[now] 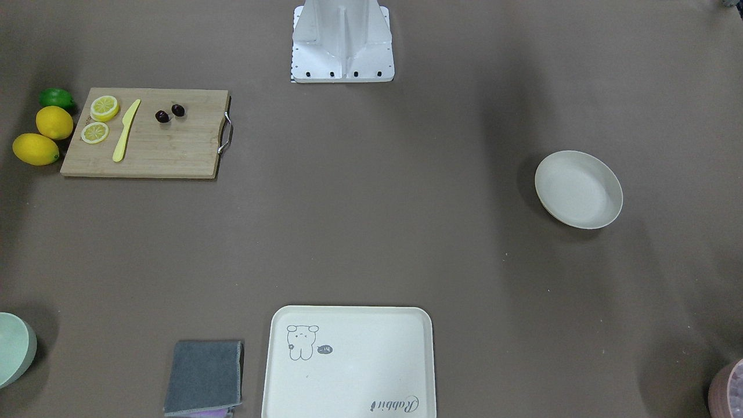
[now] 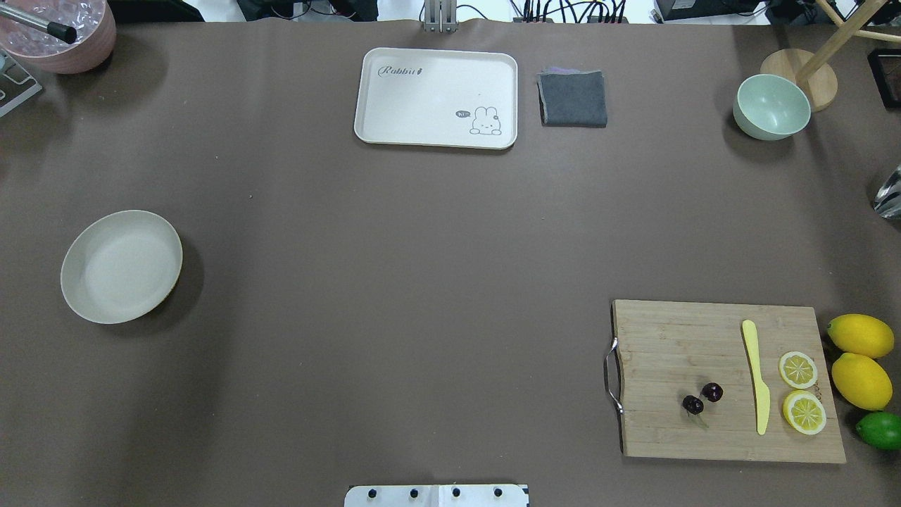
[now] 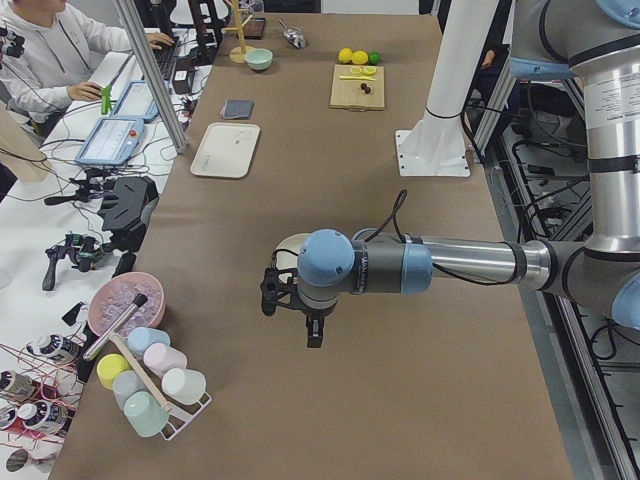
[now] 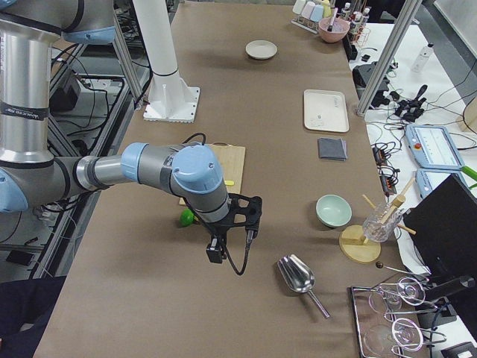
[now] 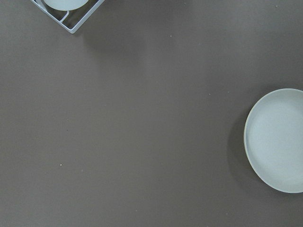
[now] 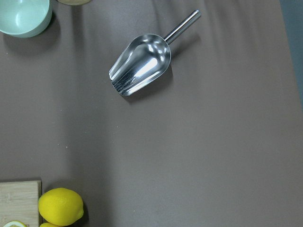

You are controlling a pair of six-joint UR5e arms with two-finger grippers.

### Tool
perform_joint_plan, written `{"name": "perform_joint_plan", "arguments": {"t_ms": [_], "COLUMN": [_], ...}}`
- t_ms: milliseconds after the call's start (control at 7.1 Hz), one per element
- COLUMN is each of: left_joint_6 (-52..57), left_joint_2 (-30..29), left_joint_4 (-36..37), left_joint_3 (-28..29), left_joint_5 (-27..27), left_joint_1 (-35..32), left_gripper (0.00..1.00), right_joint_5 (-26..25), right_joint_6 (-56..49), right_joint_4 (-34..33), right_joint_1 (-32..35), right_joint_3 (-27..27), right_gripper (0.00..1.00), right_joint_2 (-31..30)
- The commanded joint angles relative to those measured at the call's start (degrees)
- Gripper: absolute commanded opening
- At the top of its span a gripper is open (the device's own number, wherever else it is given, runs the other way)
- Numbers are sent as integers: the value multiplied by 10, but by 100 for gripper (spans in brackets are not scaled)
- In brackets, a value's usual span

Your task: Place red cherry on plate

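The red cherry (image 1: pixel 162 116) (image 2: pixel 693 404) is a pair of tiny dark maroon fruits lying on a wooden cutting board (image 1: pixel 174 151) (image 2: pixel 676 338) on the robot's right. The plate (image 1: pixel 577 188) (image 2: pixel 121 266) (image 5: pixel 279 139), round and cream-white, sits bare on the robot's left. My left gripper (image 3: pixel 268 292) hangs above the table next to the plate, seen only from the side, so I cannot tell its state. My right gripper (image 4: pixel 252 211) hovers past the board's outer end, over the lemons, and I cannot tell its state either.
On the board lie a yellow knife (image 2: pixel 757 377) and two lemon slices (image 2: pixel 799 370); two lemons (image 2: pixel 860 336) and a lime (image 2: pixel 880 429) sit beside it. A rabbit tray (image 2: pixel 436 95), grey cloth (image 2: pixel 574 98), green bowl (image 2: pixel 771 105) and metal scoop (image 6: pixel 142 64) lie farther out.
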Motion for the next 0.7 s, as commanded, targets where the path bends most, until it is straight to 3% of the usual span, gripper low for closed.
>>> {"name": "perform_joint_plan", "arguments": {"t_ms": [0, 141, 282, 563], "left_joint_6": [-43, -43, -43, -77], "left_joint_2": [23, 39, 39, 11], "left_joint_4": [1, -38, -51, -53], "left_joint_3": [-34, -35, -31, -31], "left_joint_5": [0, 1, 1, 28], "left_joint_1": [2, 4, 22, 103], "left_gripper": [81, 73, 98, 98], "right_joint_5": [1, 1, 1, 0], "right_joint_6": [-5, -6, -7, -9], "right_joint_4": [0, 0, 0, 0], "right_joint_1": [0, 0, 0, 2], "right_joint_3": [0, 2, 0, 2], "right_gripper": [100, 100, 100, 100], "right_joint_2": [-11, -11, -12, -14]}}
